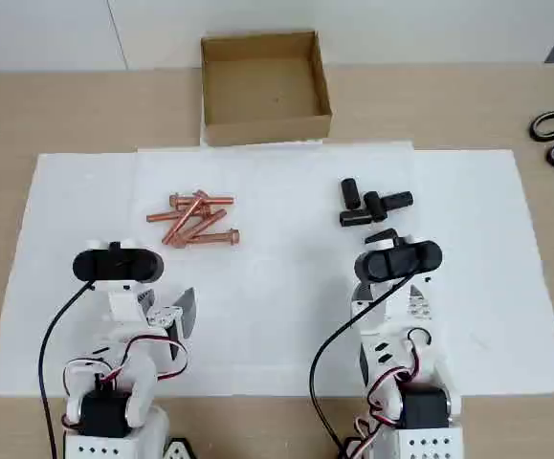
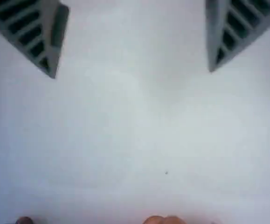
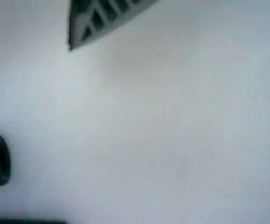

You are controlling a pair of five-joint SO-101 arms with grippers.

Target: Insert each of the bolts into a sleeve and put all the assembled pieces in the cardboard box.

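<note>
Left claw (image 2: 132, 72) hangs wide open over the white paper sheet (image 1: 277, 316). Right claw (image 3: 97, 21): open or closed, can't tell. Loose copper bolts (image 1: 195, 220) piled on the sheet, short black sleeves (image 1: 372, 206) clustered well apart from them, brown cardboard box (image 1: 265, 86) beyond both on the wooden tabletop (image 1: 66, 105).

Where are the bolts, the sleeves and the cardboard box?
bolts (image 1: 195, 218), high view, middle of the copper pile.
sleeves (image 1: 374, 206), high view, middle black sleeve of the cluster.
cardboard box (image 1: 267, 127), high view, its near wall.

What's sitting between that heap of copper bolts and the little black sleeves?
Nothing. In the high view, only bare white sheet separates the bolts from the sleeves.
</note>
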